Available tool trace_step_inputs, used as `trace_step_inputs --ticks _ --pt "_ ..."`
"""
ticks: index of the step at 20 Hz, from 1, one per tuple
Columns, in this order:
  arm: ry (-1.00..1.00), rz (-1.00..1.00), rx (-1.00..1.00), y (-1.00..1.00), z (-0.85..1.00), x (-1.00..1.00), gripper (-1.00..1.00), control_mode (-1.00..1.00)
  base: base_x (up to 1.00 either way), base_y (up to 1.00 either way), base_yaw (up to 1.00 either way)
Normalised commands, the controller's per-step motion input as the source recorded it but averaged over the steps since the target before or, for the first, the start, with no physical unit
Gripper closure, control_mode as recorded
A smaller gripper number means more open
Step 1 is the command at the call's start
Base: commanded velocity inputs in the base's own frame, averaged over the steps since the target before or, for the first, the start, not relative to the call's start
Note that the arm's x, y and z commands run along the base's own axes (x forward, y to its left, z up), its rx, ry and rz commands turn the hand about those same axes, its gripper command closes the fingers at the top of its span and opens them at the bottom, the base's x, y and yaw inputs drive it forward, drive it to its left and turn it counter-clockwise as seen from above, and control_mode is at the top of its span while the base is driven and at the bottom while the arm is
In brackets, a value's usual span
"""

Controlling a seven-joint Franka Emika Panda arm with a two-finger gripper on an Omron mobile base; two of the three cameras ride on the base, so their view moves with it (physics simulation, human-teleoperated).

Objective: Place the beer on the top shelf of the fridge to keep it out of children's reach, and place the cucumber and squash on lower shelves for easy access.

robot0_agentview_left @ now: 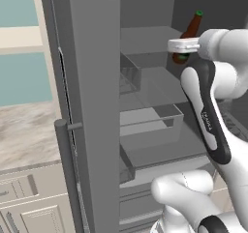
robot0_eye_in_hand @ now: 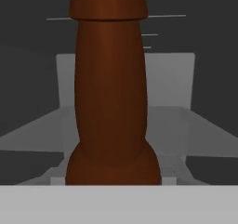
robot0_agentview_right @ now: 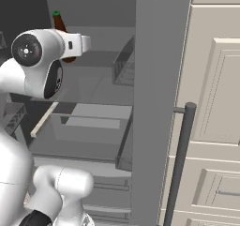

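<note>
One gripper (robot0_agentview_left: 184,45), at the end of the white arm (robot0_agentview_left: 208,116), reached into the open fridge (robot0_agentview_left: 145,14). Its fingers are hidden behind the white hand, so whether they clamp anything cannot be told from the base views.

One beer (robot0_agentview_left: 190,36): brown bottle, green cap, leaning with its neck tipped up and to the right in the left base view. Its lower body sits directly behind the hand; its base appears level with the top shelf (robot0_agentview_left: 145,38), though contact with the slab cannot be confirmed. In the hand view the bottle (robot0_eye_in_hand: 109,93) stands very close to the lens, centred, brown from edge to edge, with a pale grey shelf surface behind it.

Several lower shelves (robot0_agentview_left: 150,118): grey slabs and translucent bins stepping down below the top one.

Two fridge doors (robot0_agentview_left: 89,106), swung open at the left and the right, each with a vertical bar handle (robot0_agentview_left: 65,174).

One run of cream cabinet fronts (robot0_agentview_right: 215,103), right of the fridge in the right base view.
</note>
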Motion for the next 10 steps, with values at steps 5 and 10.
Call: trace_step_inputs --ticks 5,10 --pt "-0.01 0.00 0.00 0.00 0.00 0.34 1.00 -1.00 0.00 0.00 0.00" --pt "0.00 0.00 0.00 0.00 0.00 0.39 1.00 -1.00 0.00 0.00 0.00"
